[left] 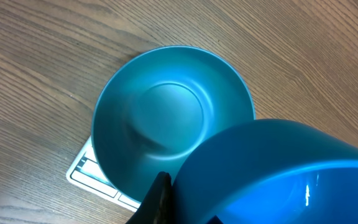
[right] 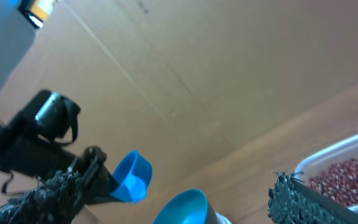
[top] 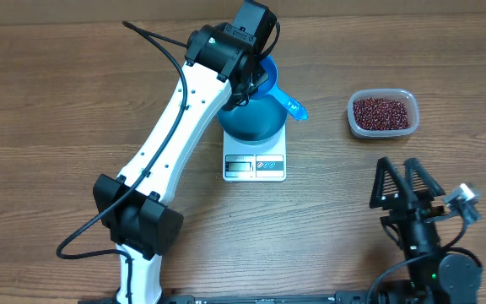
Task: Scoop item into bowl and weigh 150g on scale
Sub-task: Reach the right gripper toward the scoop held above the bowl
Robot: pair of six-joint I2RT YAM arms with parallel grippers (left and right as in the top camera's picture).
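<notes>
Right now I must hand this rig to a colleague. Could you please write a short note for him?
Left fingers: shut on the blue scoop, held just above the teal bowl.
Right fingers: open, holding nothing, away from the job's things.
Things: the bowl stands on the scale and is empty. The beans lie in the clear tub to the right.
Done: bowl on scale, scoop in grip.
Left: scoop beans into the bowl until the scale shows 150 g. Its display is not readable.

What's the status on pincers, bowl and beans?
Left pincer shut on the scoop, over the bowl. Right pincer open, off to the side. Bowl empty on the scale; beans in the tub. Nothing blocking.
</notes>
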